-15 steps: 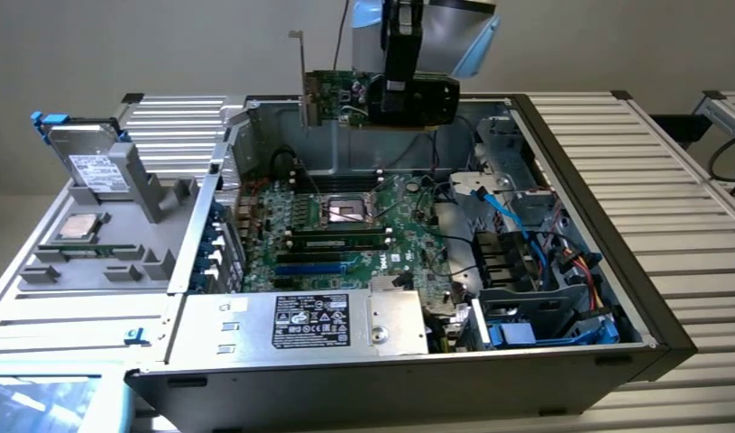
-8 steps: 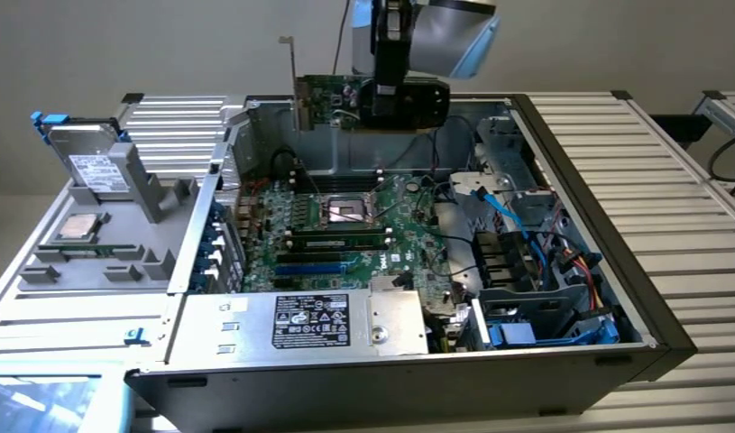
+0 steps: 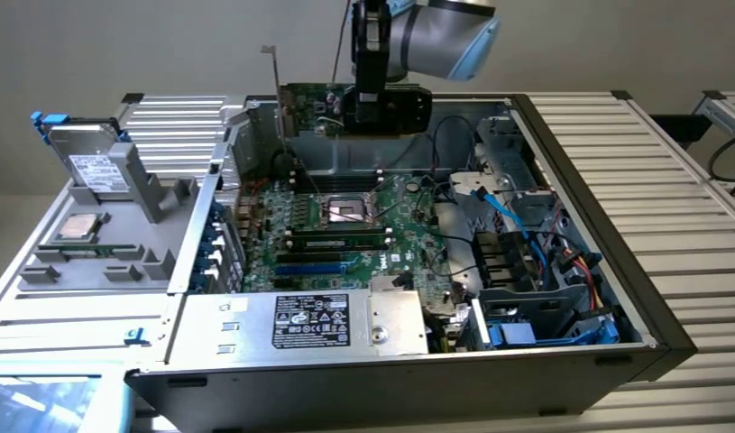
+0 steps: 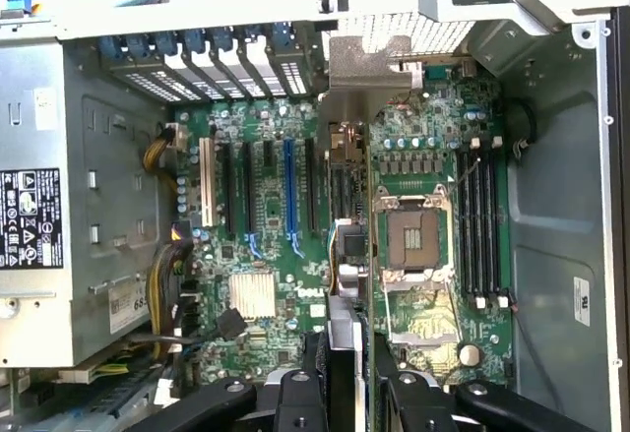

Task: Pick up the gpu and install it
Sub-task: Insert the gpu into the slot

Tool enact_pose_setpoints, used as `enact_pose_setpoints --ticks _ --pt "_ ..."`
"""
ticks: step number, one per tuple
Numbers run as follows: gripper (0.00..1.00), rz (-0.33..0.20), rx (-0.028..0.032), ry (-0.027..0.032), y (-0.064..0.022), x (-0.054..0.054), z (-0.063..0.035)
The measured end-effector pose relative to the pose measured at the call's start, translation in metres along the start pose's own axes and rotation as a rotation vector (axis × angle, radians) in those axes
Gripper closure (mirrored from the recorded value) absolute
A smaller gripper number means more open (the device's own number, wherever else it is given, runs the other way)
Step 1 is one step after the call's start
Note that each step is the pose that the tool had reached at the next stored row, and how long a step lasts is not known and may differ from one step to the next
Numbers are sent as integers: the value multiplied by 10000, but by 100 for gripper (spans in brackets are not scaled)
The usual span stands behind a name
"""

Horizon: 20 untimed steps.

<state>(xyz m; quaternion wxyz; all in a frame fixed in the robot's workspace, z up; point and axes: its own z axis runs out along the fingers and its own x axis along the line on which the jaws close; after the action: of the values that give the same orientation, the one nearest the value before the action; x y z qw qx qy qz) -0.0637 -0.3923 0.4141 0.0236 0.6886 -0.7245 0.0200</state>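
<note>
My gripper (image 3: 370, 115) is shut on the gpu (image 3: 319, 106), holding it in the air above the back of the open computer case (image 3: 560, 298). The card's green board faces the exterior camera. Its silver end bracket (image 3: 273, 77) points up toward the exterior view's left. In the wrist view the gpu (image 4: 349, 216) is seen edge-on, running away from my gripper (image 4: 346, 358) over the motherboard (image 4: 256, 255), and its bracket (image 4: 369, 63) is at the far end. The card hangs clear of the board, beside the blue expansion slot (image 4: 290, 196) and the empty processor socket (image 4: 411, 235).
A memory stick (image 3: 337, 241) sits in a slot beside the blue slot (image 3: 313, 268). The power supply (image 3: 301, 322) fills the case's near side, and blue cables (image 3: 511, 225) and drive bays are at the exterior view's right. A grey tray (image 3: 54, 298) at the left holds a hard drive (image 3: 96, 167) and a processor (image 3: 78, 227).
</note>
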Motion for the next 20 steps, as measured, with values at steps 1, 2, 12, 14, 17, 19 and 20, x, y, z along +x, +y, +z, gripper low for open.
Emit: enact_pose_setpoints --ticks 1,2,12,14,17,19,20 --pt "71 -26 3 -1 27 1 2" --pt "71 -52 4 -1 54 3 3" --pt "71 -198 -53 -337 205 6 86" --pt "71 -202 -75 -334 206 4 121" --pt "71 -204 -83 -335 208 0 176" --pt "71 -208 -85 -334 210 1 212" --pt "71 -207 -85 -334 213 1 230"
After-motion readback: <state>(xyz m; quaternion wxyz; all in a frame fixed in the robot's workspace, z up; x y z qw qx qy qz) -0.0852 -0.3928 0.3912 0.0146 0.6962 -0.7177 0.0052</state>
